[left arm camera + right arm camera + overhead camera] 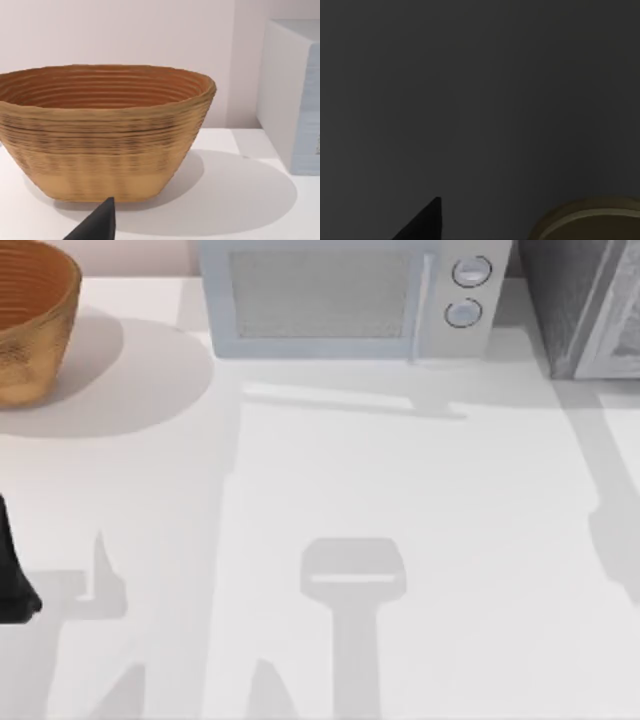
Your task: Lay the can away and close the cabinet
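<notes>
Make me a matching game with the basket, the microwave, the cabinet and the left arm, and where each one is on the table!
Things:
1. woven basket
2. microwave
3. grey cabinet
4. left arm

Places in the top view:
A. far edge, in the middle
B. left edge, nearer the front
C. far right corner
D. far left corner

Pairs: 1-D, 2-A, 3-C, 4-B

The right wrist view is dark.
</notes>
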Robot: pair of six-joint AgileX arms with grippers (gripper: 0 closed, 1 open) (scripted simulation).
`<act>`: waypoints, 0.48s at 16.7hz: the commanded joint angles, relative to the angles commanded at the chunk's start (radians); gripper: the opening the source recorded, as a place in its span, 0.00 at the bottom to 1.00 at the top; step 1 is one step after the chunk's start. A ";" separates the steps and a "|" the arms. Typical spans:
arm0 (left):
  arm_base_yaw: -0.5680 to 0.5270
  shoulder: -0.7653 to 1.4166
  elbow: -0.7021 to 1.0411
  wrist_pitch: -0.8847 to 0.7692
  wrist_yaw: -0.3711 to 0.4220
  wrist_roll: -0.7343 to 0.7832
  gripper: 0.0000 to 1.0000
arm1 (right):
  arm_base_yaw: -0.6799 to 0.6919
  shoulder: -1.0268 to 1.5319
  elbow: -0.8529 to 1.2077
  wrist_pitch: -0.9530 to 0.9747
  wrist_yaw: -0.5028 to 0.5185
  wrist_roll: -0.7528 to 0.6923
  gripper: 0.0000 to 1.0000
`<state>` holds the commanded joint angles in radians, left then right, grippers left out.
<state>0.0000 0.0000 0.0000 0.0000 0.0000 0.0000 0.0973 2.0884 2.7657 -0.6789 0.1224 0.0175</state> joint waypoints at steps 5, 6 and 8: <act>0.000 0.000 0.000 0.000 0.000 0.000 1.00 | 0.001 -0.029 -0.025 0.017 -0.004 0.000 1.00; 0.000 0.000 0.000 0.000 0.000 0.000 1.00 | 0.000 -0.058 -0.051 0.033 -0.008 -0.001 1.00; 0.000 0.000 0.000 0.000 0.000 0.000 1.00 | -0.002 -0.146 -0.137 0.074 -0.021 -0.008 1.00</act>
<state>0.0000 0.0000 0.0000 0.0000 0.0000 0.0000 0.0951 1.9419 2.6283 -0.6050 0.1017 0.0091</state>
